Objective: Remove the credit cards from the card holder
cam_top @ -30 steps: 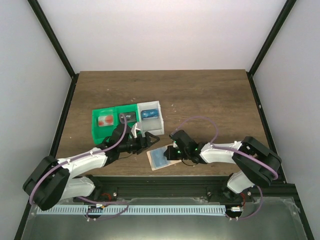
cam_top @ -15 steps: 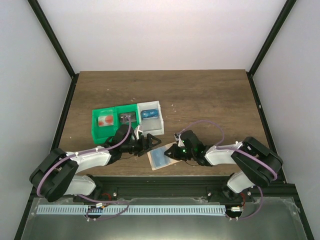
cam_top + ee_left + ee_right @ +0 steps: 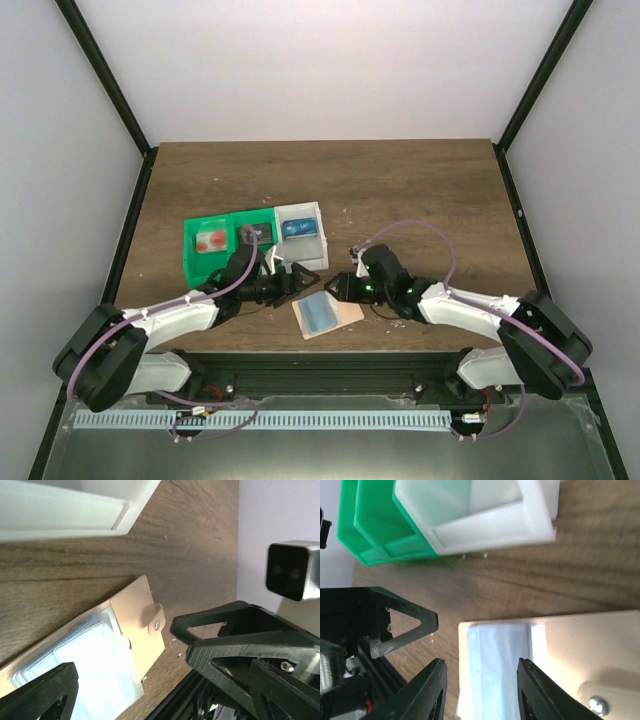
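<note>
The card holder [image 3: 345,316] lies open on the table near the front edge, tan with a blue-grey inner panel [image 3: 320,313]. My right gripper [image 3: 335,287] hovers at its far edge, open, its jaws straddling the panel [image 3: 497,670] with nothing gripped. My left gripper [image 3: 300,280] is wide open just left of the holder, by its back-left corner. A bright blue credit card [image 3: 298,229] lies in the white box. A pale card with red circles [image 3: 208,241] lies in the green tray. Whether a card sits in the holder I cannot tell.
The green compartment tray [image 3: 190,262] and the translucent white box [image 3: 318,250] stand side by side behind the grippers; a dark card [image 3: 255,235] lies in the tray's middle cell. The table's front rail [image 3: 330,355] runs just below the holder.
My right gripper has opened and lifted away from the holder's right half toward its far edge. The holder and the left gripper have stayed about where they were.
</note>
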`<state>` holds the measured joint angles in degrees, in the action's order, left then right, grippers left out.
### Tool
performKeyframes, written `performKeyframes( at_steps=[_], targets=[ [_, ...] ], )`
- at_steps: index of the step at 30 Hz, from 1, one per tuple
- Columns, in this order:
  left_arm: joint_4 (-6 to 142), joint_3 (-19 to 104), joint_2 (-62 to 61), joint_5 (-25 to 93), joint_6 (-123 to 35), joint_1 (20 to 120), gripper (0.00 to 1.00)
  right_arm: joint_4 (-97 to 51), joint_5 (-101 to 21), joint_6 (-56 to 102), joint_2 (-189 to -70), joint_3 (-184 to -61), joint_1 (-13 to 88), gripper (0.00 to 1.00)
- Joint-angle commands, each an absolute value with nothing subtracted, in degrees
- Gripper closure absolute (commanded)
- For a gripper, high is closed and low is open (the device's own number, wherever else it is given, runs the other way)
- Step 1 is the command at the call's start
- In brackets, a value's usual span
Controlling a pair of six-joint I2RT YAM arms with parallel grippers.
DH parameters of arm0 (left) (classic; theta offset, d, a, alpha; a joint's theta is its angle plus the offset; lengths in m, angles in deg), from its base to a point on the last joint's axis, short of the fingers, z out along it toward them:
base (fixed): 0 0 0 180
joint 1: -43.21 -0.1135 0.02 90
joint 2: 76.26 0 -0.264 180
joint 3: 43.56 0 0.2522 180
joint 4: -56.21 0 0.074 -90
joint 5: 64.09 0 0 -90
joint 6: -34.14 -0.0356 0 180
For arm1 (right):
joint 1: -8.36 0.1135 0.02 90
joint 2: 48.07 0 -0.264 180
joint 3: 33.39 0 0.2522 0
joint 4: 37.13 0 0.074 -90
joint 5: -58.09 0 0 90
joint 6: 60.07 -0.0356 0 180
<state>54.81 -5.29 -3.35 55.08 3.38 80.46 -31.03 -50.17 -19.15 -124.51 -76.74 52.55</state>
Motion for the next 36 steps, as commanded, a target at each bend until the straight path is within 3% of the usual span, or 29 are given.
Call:
performKeyframes(
  at_steps=[1,19,36],
  targets=[
    [59.4,-2.1,-4.0,54.9,0.2,79.8,0.05,-17.9,-41.7,-9.4,-123.6,-81.9,52.1,0.59],
    [59.3,-2.4,-3.6,58.2,0.7,80.0,0.06,-13.5,-36.0,-2.9,-128.8,-81.6,51.2,0.53],
    [62.2,-1.2,-2.0,61.5,-3.0,80.7,0.05,-20.1,-44.7,-12.1,-120.3,-71.4,51.3,0.62]
  ],
)
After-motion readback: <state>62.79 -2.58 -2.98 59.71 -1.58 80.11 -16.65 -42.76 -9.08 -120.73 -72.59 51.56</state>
